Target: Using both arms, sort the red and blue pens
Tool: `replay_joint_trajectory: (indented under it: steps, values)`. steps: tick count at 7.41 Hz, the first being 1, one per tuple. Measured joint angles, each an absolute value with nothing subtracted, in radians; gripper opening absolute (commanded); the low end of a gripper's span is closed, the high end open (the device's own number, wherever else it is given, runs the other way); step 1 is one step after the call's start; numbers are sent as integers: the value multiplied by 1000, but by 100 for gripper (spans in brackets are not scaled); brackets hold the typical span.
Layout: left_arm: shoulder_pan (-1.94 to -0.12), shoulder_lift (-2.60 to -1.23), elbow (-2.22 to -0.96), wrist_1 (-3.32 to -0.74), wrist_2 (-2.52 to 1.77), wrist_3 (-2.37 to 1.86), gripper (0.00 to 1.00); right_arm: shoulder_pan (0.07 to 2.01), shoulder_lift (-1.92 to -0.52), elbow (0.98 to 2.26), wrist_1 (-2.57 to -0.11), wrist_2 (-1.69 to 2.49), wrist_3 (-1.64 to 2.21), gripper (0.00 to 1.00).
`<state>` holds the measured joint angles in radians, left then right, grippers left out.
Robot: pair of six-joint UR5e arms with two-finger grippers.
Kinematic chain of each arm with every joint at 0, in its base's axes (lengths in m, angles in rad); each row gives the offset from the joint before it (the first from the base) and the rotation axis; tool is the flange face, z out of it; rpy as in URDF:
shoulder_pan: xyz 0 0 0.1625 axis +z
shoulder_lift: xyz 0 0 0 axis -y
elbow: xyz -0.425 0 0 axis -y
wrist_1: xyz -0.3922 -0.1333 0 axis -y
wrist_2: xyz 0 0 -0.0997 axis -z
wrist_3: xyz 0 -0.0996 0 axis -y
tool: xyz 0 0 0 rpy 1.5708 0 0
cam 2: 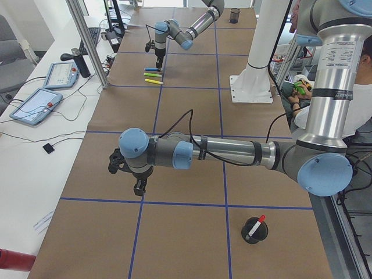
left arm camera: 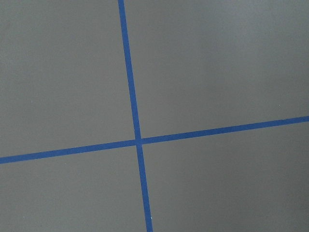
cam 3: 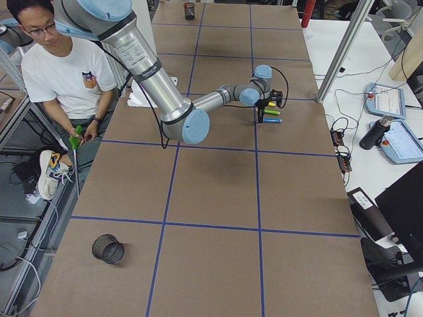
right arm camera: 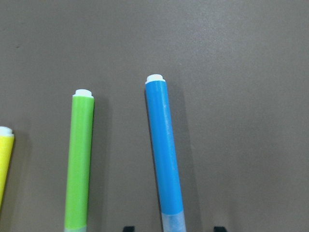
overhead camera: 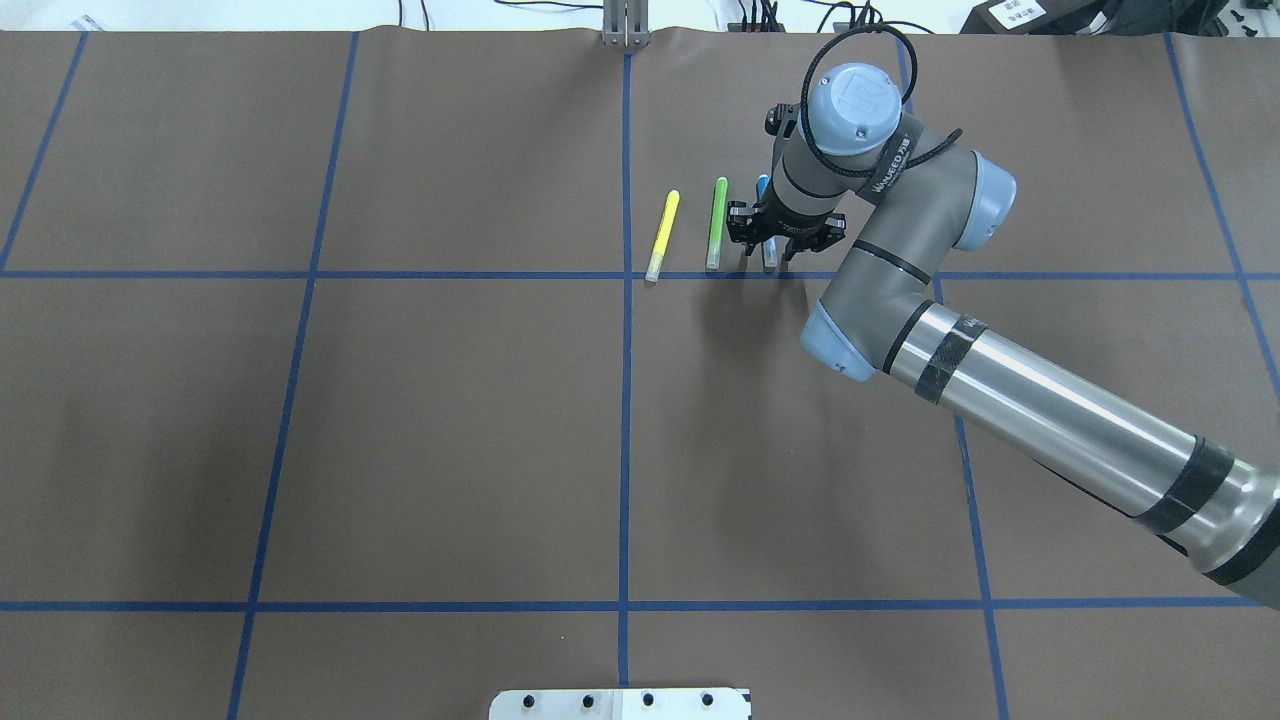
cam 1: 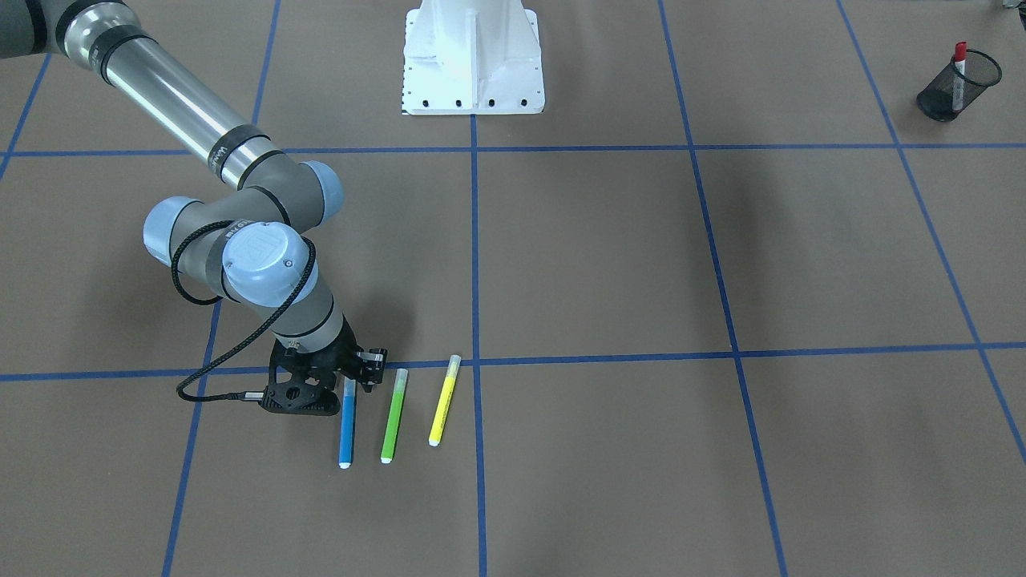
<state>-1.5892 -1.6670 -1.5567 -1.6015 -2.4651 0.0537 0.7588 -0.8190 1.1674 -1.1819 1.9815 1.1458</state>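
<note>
The blue pen (cam 1: pixel 347 425) lies flat on the brown table (cam 1: pixel 609 264). Its clear cap sits between the spread fingers of the right gripper (overhead camera: pixel 768 256), which touch neither side. Seen from the front, a green pen (cam 1: pixel 392 421) lies just beside it at 3 o'clock, with a yellow pen (cam 1: pixel 443 405) beyond. The red pen (cam 1: pixel 959 72) stands in a mesh cup (cam 1: pixel 954 92), well apart at 2 o'clock. The left gripper (cam 2: pixel 138 187) hangs above crossing blue tape lines (left arm camera: pixel 138 141); I cannot tell whether its jaws are apart.

There's your right arm (cam 1: pixel 184 120): polished silver tube, black bands, grey joints with white lettering, pale blue round caps. A black braided cable (cam 1: pixel 216 395) loops to its black claw (cam 1: pixel 353 381). Beside the white pedestal (cam 2: pixel 253 87), your left arm (cam 2: pixel 232 153) matches, with a printed label on its tube.
</note>
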Motion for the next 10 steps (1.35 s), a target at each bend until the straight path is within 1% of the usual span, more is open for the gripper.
replay_joint_trajectory:
  steps: [4, 6, 8, 10]
  values:
    - [-1589, -1665, -1556, -1600, -2465, 54, 100, 765, -823, 1163, -1180, 1989, 1137, 0]
    - [-1589, -1665, -1556, -1600, -2465, 54, 100, 817, -865, 1207, -1187, 2045, 1128, 0]
    - [-1589, -1666, -1558, -1601, -2467, 54, 100, 920, -1003, 1318, -1192, 2123, 1110, 0]
    - [-1589, -1666, -1558, -1602, -2480, 54, 100, 1025, -1159, 1408, -1192, 2155, 971, 0]
